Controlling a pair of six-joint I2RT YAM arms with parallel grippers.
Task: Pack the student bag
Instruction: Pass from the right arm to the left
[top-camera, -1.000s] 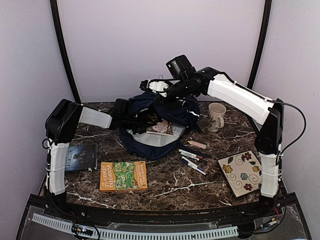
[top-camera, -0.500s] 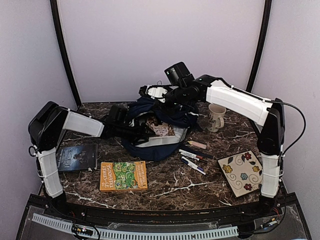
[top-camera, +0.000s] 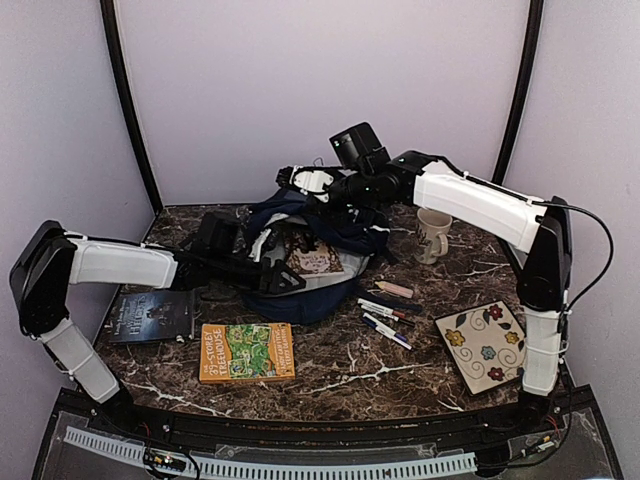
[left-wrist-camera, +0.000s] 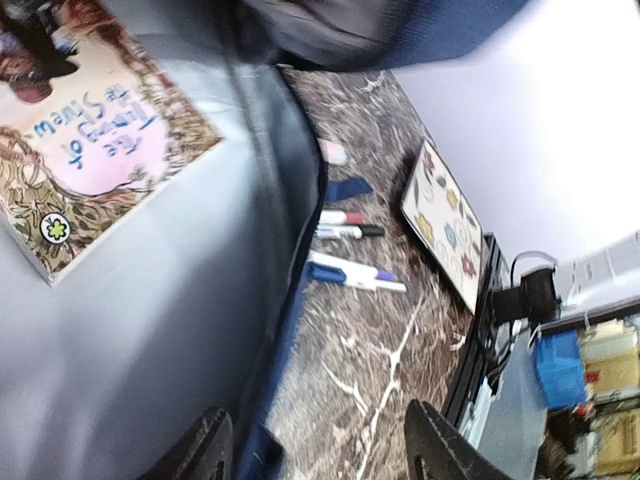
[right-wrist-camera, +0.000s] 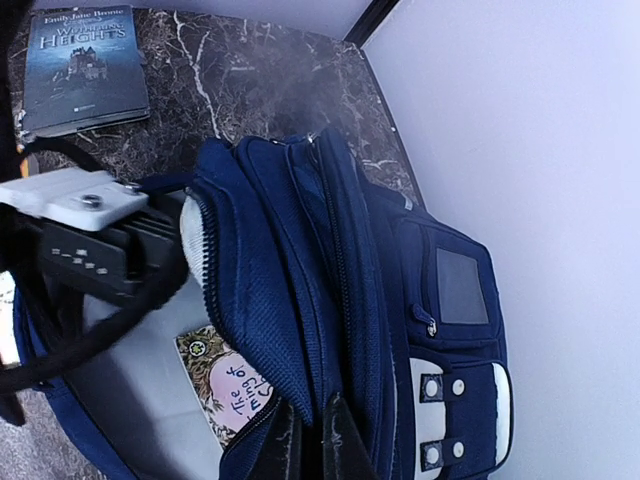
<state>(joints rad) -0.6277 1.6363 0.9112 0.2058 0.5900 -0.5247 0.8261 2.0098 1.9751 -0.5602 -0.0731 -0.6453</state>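
The student bag (top-camera: 300, 295) lies on the table in navy fabric, its mouth open and its grey lining (left-wrist-camera: 150, 300) showing. A pale illustrated book (top-camera: 316, 258) (left-wrist-camera: 85, 150) (right-wrist-camera: 225, 385) lies inside on the lining. My right gripper (top-camera: 345, 193) (right-wrist-camera: 312, 450) is shut on the bag's upper flap (right-wrist-camera: 300, 280) and holds it raised. My left gripper (top-camera: 283, 280) (left-wrist-camera: 320, 460) is open and empty at the bag's front rim (left-wrist-camera: 295, 210). One fingertip (left-wrist-camera: 205, 455) is over the lining, and the other is over the marble.
Several markers (top-camera: 385, 315) (left-wrist-camera: 350, 228) and a pink eraser (top-camera: 394, 289) lie right of the bag. A green-and-orange book (top-camera: 246, 351) and a dark book (top-camera: 152, 315) (right-wrist-camera: 85, 65) lie front left. A mug (top-camera: 433, 232) and a flowered plate (top-camera: 488, 345) (left-wrist-camera: 445, 225) sit right.
My left gripper has opened, left the pale book inside the bag, and drawn back left toward the rim. The right gripper has kept its hold, keeping the flap raised.
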